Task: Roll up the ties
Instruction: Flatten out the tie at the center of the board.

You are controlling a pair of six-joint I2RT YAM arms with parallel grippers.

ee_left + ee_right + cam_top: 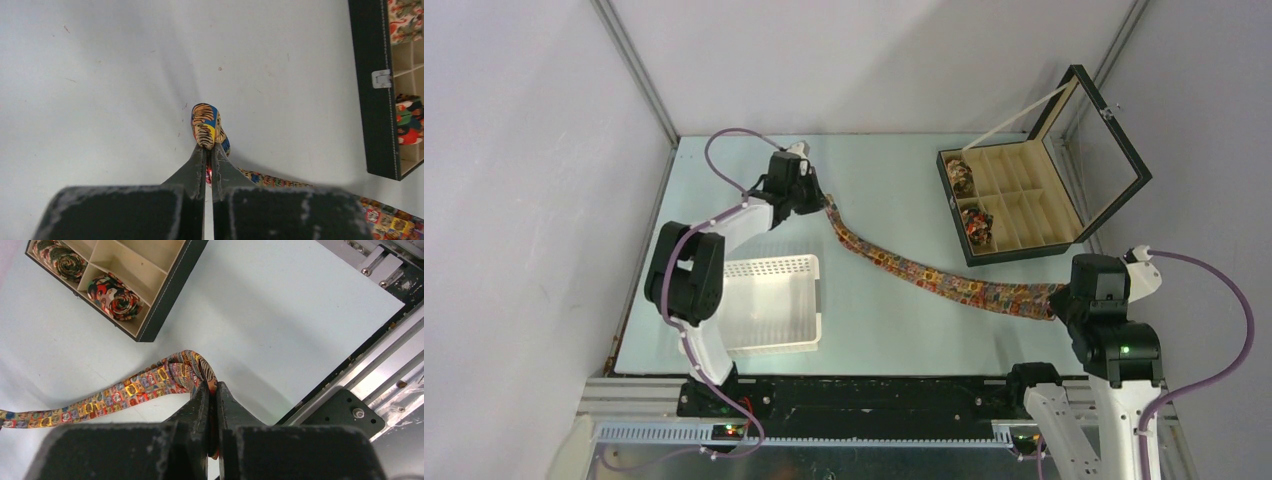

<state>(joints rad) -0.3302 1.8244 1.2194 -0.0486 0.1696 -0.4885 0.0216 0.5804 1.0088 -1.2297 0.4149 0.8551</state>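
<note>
Hiding tie (125, 390) end: clamped right pincer (212, 388)

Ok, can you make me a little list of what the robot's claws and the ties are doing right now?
Left claw: shut, pinching one end of the long tie
Right claw: shut, pinching the other end
Long tie: unrolled, stretched between the claws over the table
Rolled ties: two, inside the open black box
White basket: beside the left arm
</note>
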